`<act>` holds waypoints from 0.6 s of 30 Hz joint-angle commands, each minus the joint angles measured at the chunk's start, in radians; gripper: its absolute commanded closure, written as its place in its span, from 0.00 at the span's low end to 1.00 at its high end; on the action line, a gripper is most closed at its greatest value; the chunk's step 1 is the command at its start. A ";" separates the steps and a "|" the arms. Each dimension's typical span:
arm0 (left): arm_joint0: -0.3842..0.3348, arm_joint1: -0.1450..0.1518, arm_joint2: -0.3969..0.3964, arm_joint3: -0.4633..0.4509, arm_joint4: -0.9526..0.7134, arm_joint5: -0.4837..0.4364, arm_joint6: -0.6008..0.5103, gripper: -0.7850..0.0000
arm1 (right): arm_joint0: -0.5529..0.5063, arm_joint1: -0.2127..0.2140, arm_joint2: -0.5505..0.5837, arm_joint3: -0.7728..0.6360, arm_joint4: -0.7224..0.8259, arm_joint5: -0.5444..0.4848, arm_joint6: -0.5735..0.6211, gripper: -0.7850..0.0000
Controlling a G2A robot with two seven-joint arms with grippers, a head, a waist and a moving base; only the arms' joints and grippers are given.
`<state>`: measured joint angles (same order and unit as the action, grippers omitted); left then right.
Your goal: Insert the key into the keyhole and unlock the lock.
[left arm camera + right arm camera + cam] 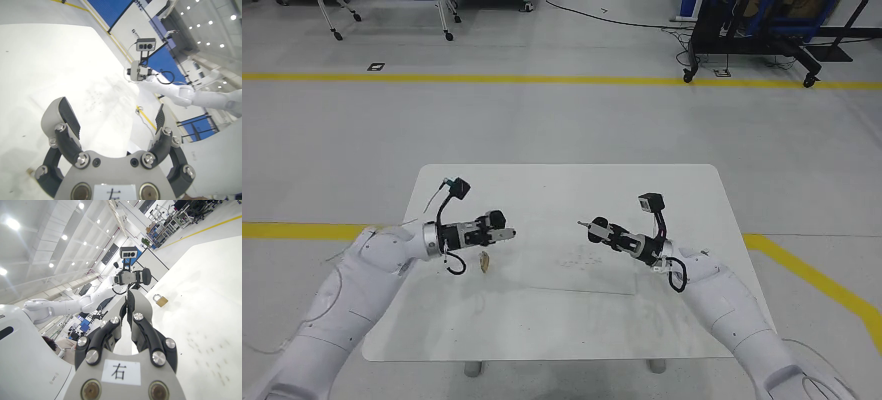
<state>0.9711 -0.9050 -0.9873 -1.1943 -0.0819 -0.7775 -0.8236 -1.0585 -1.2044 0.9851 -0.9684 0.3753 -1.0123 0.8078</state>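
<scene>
Since my left gripper (113, 110) hangs with its fingers spread wide and nothing between them, it is free to take the lock (160, 301). The lock stands upright on the table (562, 190) just beside those fingertips, a little toward the near edge and in the left half. From above, its long axis seems to run roughly from far edge to near edge. Which way the keyhole faces I cannot tell. My right gripper (129, 298) hovers well apart over the right half, fingers pressed fully together and pointing across at the left one. A thin tip may project from it in the top view, but I cannot make out the key. I judge the left arm much the nearer to the lock, so steadying it falls to that side.
</scene>
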 commanded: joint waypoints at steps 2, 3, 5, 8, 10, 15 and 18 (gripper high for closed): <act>0.131 0.049 -0.137 -0.129 0.252 0.071 0.093 0.00 | 0.000 0.000 0.000 0.000 0.000 0.000 0.000 1.00; 0.182 0.063 -0.180 -0.183 0.313 0.102 0.114 0.00 | 0.000 0.000 0.000 0.000 0.000 0.000 0.000 1.00; 0.286 0.086 -0.260 -0.290 0.425 0.175 0.152 0.00 | 0.000 0.000 0.000 0.000 0.000 0.000 0.000 1.00; 0.413 0.108 -0.331 -0.423 0.576 0.310 0.132 0.00 | 0.000 0.000 0.000 0.000 0.000 0.000 0.000 1.00; 0.459 0.111 -0.324 -0.492 0.670 0.408 0.095 0.00 | 0.000 0.000 0.000 0.000 0.000 0.000 0.000 1.00; 0.448 0.098 -0.249 -0.535 0.791 0.568 0.038 0.00 | 0.000 0.000 0.000 0.000 0.000 0.000 0.000 1.00; 0.422 0.089 -0.219 -0.524 0.794 0.582 0.033 0.00 | 0.000 0.000 0.000 0.000 0.000 0.000 0.000 1.00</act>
<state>1.4011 -0.8136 -1.2138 -1.7237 0.7129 -0.1957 -0.7873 -1.0585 -1.2044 0.9851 -0.9684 0.3753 -1.0123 0.8078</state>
